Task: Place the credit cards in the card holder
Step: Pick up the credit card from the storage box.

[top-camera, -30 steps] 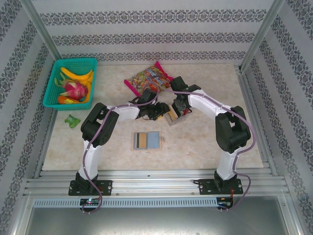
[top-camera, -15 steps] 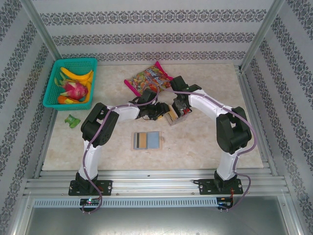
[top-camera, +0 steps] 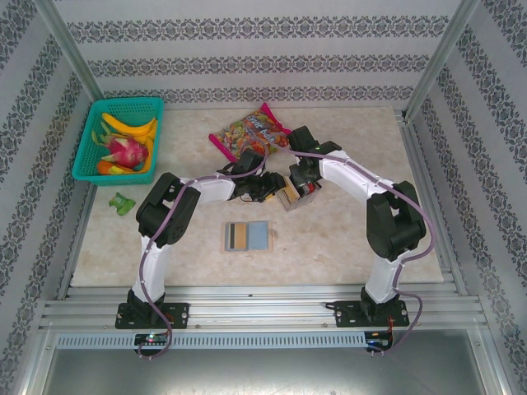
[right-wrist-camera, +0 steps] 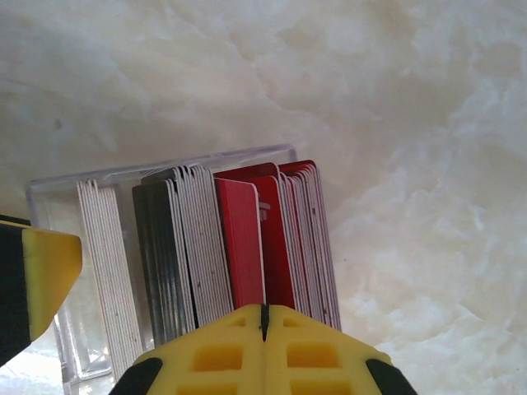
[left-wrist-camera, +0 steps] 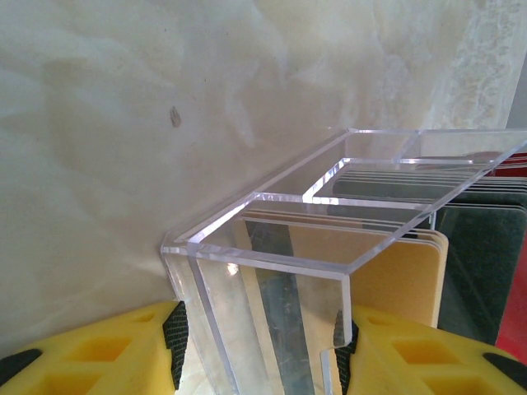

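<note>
My left gripper (left-wrist-camera: 259, 355) is part open around the clear rack (left-wrist-camera: 265, 257), which holds the credit cards (right-wrist-camera: 183, 247) upright on edge. My right gripper (right-wrist-camera: 263, 319) has its pads pressed together on the top edge of one red card (right-wrist-camera: 243, 239). The card holder (top-camera: 247, 236) lies flat on the table (top-camera: 338, 239), nearer the bases and apart from both grippers.

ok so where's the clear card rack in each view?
Top external: clear card rack mid-table, where both arms meet.
Left wrist: rack at centre, left gripper part open around its lower end.
Right wrist: rack left of centre, right gripper shut on a red card.
Shared landmark: red cards in the rack, both wrist views.
</note>
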Controlling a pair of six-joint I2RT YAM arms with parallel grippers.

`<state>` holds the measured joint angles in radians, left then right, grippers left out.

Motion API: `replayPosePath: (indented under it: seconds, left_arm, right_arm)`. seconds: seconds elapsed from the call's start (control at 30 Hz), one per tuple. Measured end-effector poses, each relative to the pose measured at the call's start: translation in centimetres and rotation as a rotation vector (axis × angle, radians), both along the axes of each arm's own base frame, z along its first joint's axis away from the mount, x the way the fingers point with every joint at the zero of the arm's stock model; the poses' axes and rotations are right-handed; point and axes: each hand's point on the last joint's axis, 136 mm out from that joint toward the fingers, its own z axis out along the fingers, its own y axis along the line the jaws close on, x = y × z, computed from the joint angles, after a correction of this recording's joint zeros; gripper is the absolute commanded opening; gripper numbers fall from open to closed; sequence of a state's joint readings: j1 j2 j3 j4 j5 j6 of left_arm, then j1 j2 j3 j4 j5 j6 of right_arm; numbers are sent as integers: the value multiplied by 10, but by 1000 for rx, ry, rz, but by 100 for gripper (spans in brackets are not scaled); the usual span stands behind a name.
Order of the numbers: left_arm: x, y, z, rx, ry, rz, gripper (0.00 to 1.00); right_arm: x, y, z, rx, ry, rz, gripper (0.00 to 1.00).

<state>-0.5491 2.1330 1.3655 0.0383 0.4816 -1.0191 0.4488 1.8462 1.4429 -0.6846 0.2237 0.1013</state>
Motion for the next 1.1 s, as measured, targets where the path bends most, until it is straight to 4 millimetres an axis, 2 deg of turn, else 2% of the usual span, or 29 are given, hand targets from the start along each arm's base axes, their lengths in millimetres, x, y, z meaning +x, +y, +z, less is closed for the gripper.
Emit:
replayPosePath:
  seconds: [0.63,1.1]
  left_arm:
    - [0,0,0,-1,1,-1,52]
    - [0,0,0,-1,0,-1,52]
  right_arm:
    - [-1,5,-11,76,64,0,16]
    - [-2,6,-15,86,78,-12,11]
